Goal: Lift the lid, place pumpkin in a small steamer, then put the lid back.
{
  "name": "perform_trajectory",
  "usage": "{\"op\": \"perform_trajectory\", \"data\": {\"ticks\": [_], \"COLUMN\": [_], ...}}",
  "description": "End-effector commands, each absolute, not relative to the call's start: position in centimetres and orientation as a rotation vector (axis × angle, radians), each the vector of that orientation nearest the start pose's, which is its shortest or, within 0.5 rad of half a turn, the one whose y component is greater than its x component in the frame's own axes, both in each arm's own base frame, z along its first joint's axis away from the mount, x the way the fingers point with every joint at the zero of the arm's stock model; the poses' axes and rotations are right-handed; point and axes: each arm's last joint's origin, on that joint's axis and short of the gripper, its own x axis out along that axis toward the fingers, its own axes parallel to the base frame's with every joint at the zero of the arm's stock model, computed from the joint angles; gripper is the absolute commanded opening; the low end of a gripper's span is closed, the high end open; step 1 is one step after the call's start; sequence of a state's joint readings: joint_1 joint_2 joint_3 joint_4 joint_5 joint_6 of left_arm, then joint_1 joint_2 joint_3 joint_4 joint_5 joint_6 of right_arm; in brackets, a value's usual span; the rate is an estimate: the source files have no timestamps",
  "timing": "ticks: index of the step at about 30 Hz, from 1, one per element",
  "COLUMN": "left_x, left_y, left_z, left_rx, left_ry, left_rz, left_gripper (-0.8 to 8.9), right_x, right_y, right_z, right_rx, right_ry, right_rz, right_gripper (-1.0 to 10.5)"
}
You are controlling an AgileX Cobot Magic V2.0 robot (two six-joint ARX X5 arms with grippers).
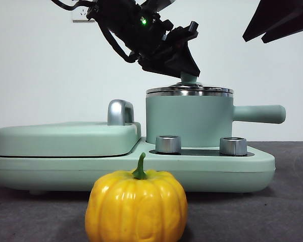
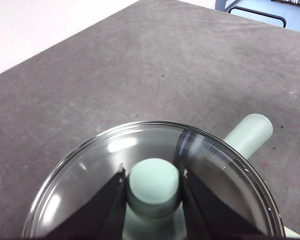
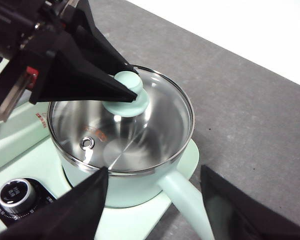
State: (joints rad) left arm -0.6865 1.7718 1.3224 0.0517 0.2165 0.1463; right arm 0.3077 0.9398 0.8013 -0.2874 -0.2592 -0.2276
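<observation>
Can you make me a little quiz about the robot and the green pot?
1. True or false: the left gripper has its jaws around the knob of the lid.
2. Where is the pumpkin? A: inside the small steamer. B: on the table in front of it. C: in the right gripper.
3. Fill in: the right gripper's jaws are ____.

Key: 1 true; 2 B; 3 open.
</observation>
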Motion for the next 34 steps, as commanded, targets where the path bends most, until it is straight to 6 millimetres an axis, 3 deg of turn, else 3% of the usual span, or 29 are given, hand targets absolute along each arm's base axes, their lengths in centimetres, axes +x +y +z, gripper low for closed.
{"op": "perform_trajectory", "data": {"ticks": [1,8,16,25,34], "left_x": [31.2,31.2,30.9,30.2,29.6], "left_y": [-27.0,-27.0,-24.9,-19.8,-13.8], "left_z": [27.1,30.3,34.0,37.1,38.5], "left_rx": [0.243,0.23,0.231,0.224,0.202], "left_ry": [0.342,0.277,0.311,0.331,0.401], "left_rz": [-0.937,-0.924,-0.891,-0.759,-0.599], "left_gripper": [0.07,0.07,0.07,0.12,0.14], "right_x": [19.2,19.2,19.2,18.7,16.6], "right_y": [7.0,7.0,7.0,7.7,11.3], "right_z": [30.9,30.9,30.9,30.6,30.2], "right_rx": [-0.214,-0.213,-0.212,-0.204,-0.294], "right_ry": [0.347,0.348,0.348,0.382,0.378], "right_rz": [0.608,0.608,0.608,0.698,0.966], "right_gripper": [2.9,2.9,2.9,2.9,3.4]}}
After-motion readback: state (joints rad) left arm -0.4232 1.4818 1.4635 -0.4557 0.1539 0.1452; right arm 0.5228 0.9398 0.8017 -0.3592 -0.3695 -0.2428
